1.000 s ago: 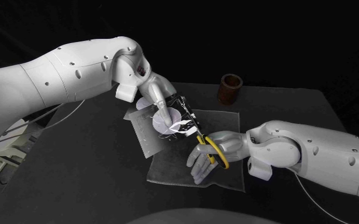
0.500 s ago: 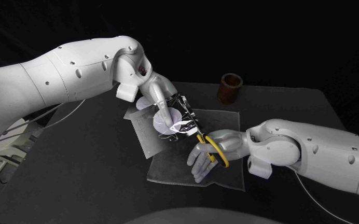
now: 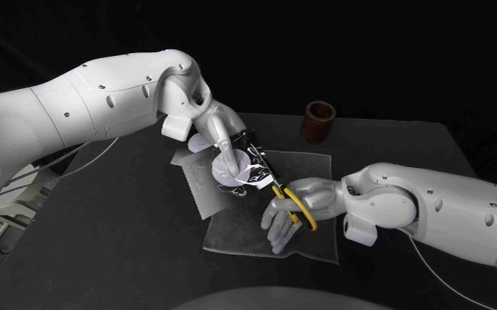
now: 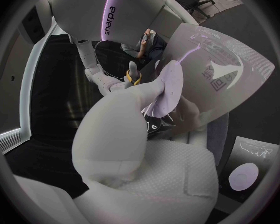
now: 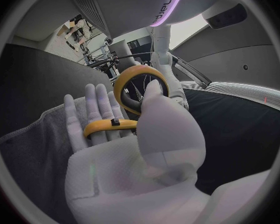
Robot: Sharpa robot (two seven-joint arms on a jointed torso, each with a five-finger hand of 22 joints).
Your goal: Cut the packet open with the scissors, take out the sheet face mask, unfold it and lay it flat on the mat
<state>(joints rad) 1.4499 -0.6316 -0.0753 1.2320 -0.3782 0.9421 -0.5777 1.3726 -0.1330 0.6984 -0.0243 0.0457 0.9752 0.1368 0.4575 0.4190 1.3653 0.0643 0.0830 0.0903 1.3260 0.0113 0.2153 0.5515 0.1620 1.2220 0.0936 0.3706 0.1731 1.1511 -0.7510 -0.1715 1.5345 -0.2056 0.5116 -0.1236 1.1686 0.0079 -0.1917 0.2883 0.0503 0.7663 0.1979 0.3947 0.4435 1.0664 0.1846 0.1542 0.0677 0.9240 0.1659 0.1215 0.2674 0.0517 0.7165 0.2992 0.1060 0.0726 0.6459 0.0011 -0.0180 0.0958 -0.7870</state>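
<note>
- The packet (image 3: 244, 166) hangs in the air over the far part of the mat, tilted, with one end pointing down toward the scissors.
- I judge it light and thin: a glossy foil pouch that is slick on its faces, floppy along its length and easily creased. The sheet inside will be wet and tear-prone.
- The best hold is a pinch on a sealed edge, well away from the cut line, so the foil stays taut and the blades do not meet the mask.
- My left hand (image 3: 220, 138) grasps the packet from above. In the left wrist view its fingers (image 4: 154, 87) press on the pouch's face.
- The scissors (image 3: 279, 195) point their blades up at the packet's lower end. I cannot tell whether they have bitten into it.
- My right hand (image 3: 285, 220) grips the scissors, with its thumb through one yellow loop (image 5: 140, 84) and the other loop across its fingers.
- The mat (image 3: 311, 249) lies flat on the table (image 3: 393, 145) beneath both hands.
- A brown tube (image 3: 319, 122) stands upright beyond the mat, apart from the work.
</note>
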